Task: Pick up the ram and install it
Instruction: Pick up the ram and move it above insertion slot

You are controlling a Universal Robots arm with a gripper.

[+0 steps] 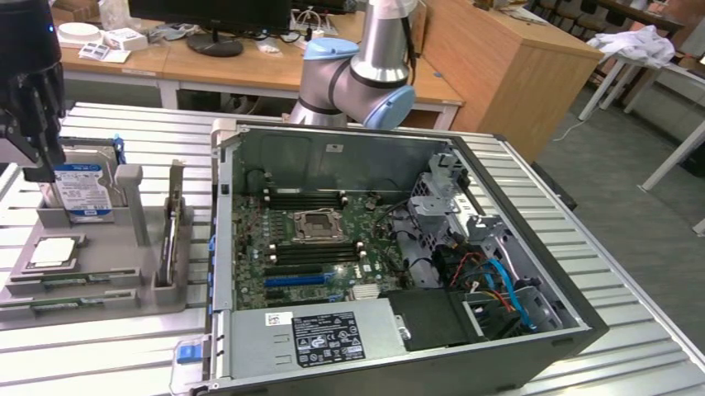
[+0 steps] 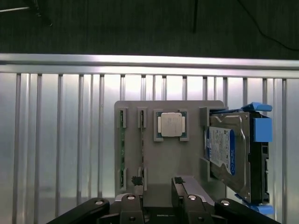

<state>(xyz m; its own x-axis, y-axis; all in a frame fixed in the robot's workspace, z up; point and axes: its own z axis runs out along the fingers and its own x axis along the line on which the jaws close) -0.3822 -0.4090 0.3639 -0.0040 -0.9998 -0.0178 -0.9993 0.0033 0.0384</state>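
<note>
Claw [image 2: 157,183] open and empty, I see it above the tray [image 1: 111,268], nine o'clock from the case [image 1: 319,157]; ram [image 2: 122,147] sits slotted there

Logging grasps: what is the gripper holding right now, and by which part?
Nothing is held: the gripper is open and empty, above the gray holder.

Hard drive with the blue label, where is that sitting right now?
The hard drive stands on edge in the gray holder on the exterior view's left, outside the open computer case, with the square processor chip lying in the neighbouring pocket.
</note>
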